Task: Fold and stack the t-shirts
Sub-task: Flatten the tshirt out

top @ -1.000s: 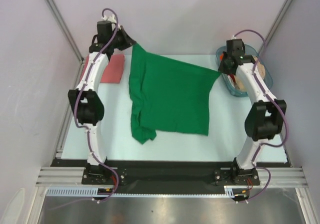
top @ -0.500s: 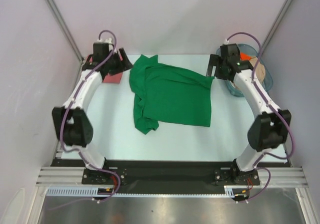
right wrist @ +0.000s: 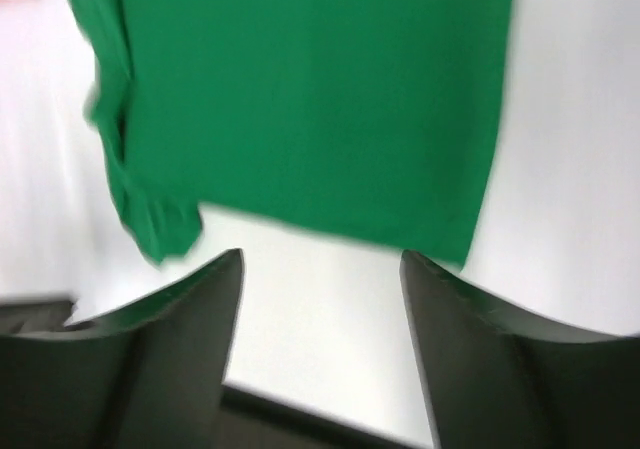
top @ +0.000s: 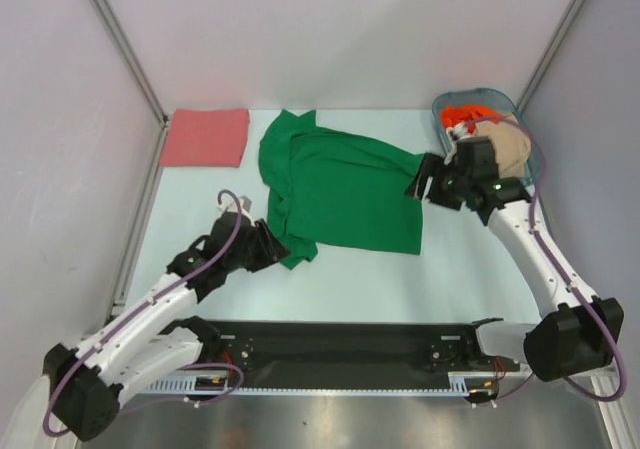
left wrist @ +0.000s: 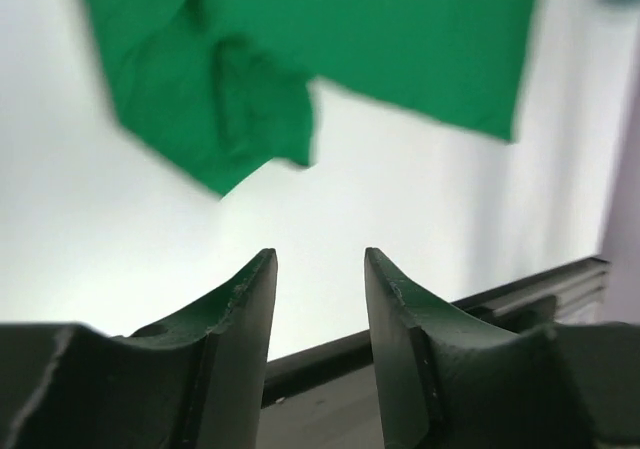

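Table (top: 470, 269), green t-shirt (top: 350, 194) let go, arms (top: 150, 309) withdrawn

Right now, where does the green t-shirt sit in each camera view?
Top external: the green t-shirt lies spread out at the centre of the picture, between the two arms.
Left wrist: it runs across the top of the picture.
Right wrist: it fills the upper half, blurred.
Shared landmark: its bunched sleeve, at the lower left of the shirt in every view.
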Robot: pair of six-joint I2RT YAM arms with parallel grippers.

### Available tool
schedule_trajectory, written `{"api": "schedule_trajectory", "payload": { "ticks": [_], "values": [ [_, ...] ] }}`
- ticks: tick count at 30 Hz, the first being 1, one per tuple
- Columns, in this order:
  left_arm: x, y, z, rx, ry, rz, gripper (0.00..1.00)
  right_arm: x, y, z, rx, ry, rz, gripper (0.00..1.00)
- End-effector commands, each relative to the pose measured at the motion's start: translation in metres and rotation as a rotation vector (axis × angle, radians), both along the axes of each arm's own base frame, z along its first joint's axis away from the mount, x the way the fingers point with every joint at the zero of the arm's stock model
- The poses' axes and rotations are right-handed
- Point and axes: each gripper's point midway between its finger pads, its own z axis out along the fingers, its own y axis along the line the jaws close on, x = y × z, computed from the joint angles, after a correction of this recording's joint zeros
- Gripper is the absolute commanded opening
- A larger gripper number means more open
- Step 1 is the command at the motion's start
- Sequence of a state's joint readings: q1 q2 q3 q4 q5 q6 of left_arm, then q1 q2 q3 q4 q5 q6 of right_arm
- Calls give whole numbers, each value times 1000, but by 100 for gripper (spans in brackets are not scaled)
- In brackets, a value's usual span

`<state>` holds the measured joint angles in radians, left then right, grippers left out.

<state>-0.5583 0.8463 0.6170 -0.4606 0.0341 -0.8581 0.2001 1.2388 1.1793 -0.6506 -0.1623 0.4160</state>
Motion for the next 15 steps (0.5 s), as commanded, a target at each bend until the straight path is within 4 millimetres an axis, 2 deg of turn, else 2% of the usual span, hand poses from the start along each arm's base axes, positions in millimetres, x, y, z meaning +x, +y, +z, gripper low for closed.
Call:
{"api": "schedule_trajectory", "payload": {
  "ticks": [1,3,4,5,7,9,10,15],
  "values": [
    [-1,6,-41,21,99,112,46,-42,36,-47,3,157,148,67],
    [7,-1,-47,23,72,83,37,-55,54,-62,10,180,197,59],
    [8,0,-51,33,75,83,31,-58,57,-73,12,202,202,57],
    [11,0,-52,47,74,83,32,-60,60,-80,16,219,209,57],
    [15,-6,-59,64,83,52,42,-59,63,-97,-14,258,215,62],
    [14,-8,-69,80,121,43,46,-57,63,-107,-39,281,218,63],
    [12,-7,-83,110,165,40,45,-56,65,-118,-47,314,228,63],
    [16,-7,-92,140,191,45,42,-43,75,-122,-27,311,236,63]
  ]
}}
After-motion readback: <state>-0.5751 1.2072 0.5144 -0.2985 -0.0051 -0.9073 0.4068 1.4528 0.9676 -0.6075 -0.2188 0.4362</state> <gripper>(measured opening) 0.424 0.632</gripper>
